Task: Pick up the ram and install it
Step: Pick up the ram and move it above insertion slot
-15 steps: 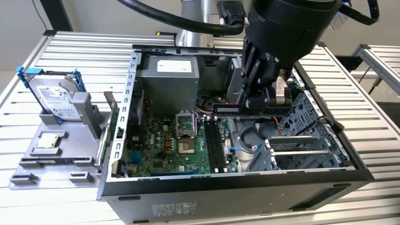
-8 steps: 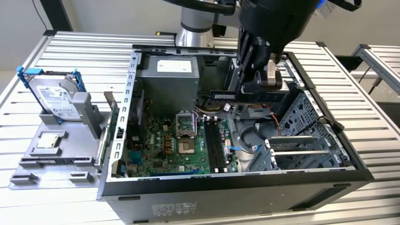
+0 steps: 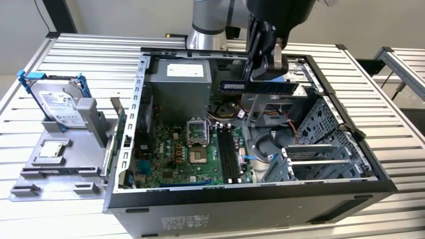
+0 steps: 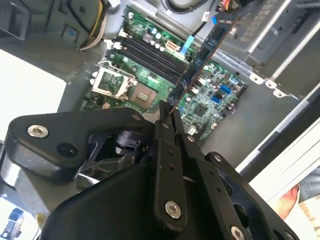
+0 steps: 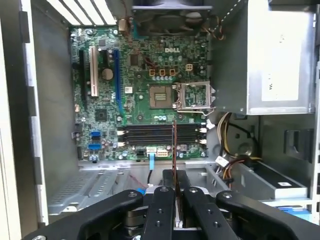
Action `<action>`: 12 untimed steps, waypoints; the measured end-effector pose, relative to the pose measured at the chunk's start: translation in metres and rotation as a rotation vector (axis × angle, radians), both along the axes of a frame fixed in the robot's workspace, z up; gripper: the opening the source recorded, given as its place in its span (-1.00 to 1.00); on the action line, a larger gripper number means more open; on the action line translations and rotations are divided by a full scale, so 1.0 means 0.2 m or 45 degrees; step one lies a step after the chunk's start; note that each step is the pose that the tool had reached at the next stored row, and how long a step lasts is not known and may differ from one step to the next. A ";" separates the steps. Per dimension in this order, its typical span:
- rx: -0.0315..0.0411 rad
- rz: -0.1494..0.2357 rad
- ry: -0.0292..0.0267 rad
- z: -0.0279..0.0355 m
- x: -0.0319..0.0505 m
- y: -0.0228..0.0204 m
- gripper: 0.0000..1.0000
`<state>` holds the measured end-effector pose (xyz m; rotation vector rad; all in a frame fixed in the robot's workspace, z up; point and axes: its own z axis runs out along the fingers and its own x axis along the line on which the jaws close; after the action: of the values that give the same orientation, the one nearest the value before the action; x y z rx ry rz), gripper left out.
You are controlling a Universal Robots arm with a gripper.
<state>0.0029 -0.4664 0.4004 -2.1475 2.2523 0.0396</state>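
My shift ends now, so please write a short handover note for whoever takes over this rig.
End effector: shut on the ram.
Ram: held edge-on inside the top of the open computer case, above the motherboard's memory slots and clear of them.
Done: ram picked up.
Left: ram is not yet seated in a slot.

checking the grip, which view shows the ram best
The exterior view: the ram shows its long flat side. The second wrist view shows it slanted and foreshortened; in the first wrist view it is edge-on.
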 end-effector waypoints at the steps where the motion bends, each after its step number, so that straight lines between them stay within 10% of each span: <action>1: 0.0001 0.000 -0.0001 0.000 0.000 0.023 -1.00; 6: -0.0001 0.000 0.0001 0.000 0.000 0.122 -1.00; 12: 0.0002 0.005 -0.0001 0.000 0.001 0.122 -1.00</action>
<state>0.0031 -0.4420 0.4003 -2.1516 2.2483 0.0397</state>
